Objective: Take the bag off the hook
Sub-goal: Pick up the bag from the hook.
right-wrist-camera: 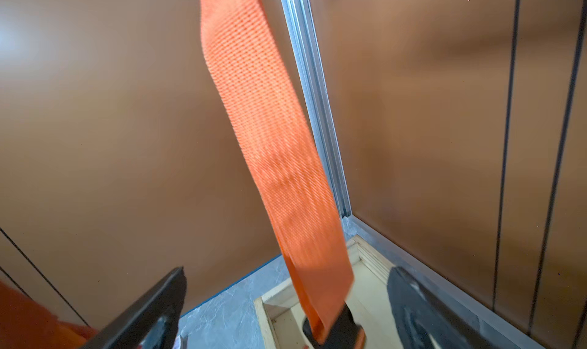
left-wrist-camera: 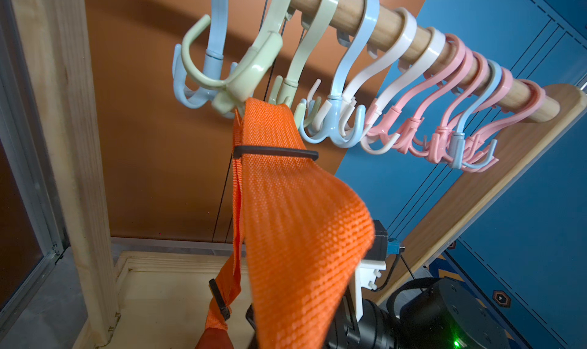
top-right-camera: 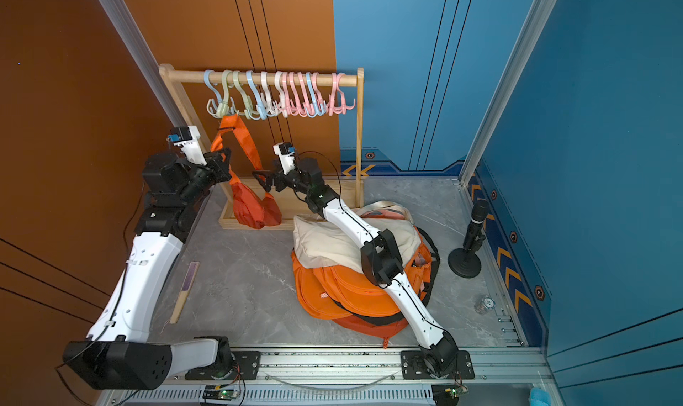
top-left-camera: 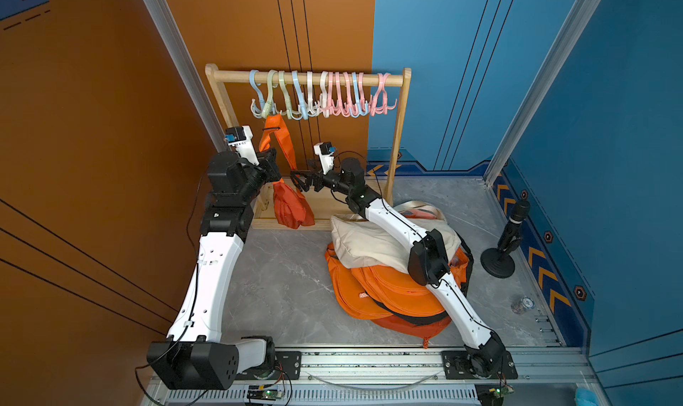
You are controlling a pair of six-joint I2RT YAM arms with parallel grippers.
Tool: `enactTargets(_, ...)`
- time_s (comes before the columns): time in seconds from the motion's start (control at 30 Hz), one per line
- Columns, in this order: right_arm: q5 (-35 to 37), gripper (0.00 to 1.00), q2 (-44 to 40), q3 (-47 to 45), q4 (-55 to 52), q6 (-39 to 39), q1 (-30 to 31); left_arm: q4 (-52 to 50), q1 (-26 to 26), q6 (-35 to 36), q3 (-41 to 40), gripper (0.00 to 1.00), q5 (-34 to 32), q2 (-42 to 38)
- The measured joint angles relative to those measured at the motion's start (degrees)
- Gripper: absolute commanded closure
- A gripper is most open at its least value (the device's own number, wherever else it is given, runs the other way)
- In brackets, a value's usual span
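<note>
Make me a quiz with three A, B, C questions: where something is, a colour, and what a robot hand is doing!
1. Where is the cream bag?
A. Hanging on the rail
B. Lying on the orange bags
C. Inside the rack's base
2. Which colour hook holds the orange strap?
A. Pink
B. White
C. Green
3. How is the right gripper?
A. Open
B. Gripping a hook
C. Gripping a bag
Answers: 1 B, it rests atop the orange pile; 2 C, the strap hangs from a green hook; 3 A, its fingers stand wide apart.
</note>
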Motion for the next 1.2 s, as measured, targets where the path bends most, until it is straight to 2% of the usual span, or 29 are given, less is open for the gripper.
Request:
enactTargets(0.13, 5.25, 0.00, 2.36, 2.86, 1.81, -0.63, 2.84, -1.01, 0.00, -0.37, 0.00, 1.00, 0.98, -1.36)
enactTargets(0.33, 18.60, 0.01, 5.90, 5.25, 4.22, -4.22, 7.06, -1.57, 0.00, -1.07, -0.15, 1.00, 1.88, -5.66)
enactTargets(0.47, 25.35, 0.04, 8.00, 6.80, 5.03, -4.33, 7.17, -1.55, 0.00, -1.20, -1.42, 1.00, 2.03, -8.15)
enactTargets(0.57, 28.57, 0.13, 8.44, 6.95, 6.03, -3.85, 5.77, -1.55, 0.00, -1.44, -2.21, 1.00, 2.08, -8.55)
enactTargets(0.7, 30.42, 0.39, 8.44, 7.32, 7.45, -2.86, 3.96, -1.73, 0.00, -1.62, -2.91, 1.00, 2.10, -8.26)
enactTargets(0.87, 31.04, 0.50, 8.44, 7.69, 8.66, -2.38, 3.37, -1.75, 0.11, -1.62, -3.72, 1.00, 2.27, -8.26)
enactTargets(1.03, 30.97, 0.56, 8.44, 7.72, 8.83, -2.38, 3.78, -1.73, 0.79, -2.01, -5.16, 1.00, 2.47, -8.24)
enactTargets(1.13, 30.97, 0.64, 8.44, 7.72, 8.90, -2.32, 3.82, -1.75, 1.16, -2.51, -5.68, 1.00, 2.51, -8.22)
enactTargets(1.2, 30.97, 0.73, 8.44, 7.69, 9.18, -2.03, 3.74, -1.73, 1.40, -2.67, -5.75, 1.00, 2.62, -8.22)
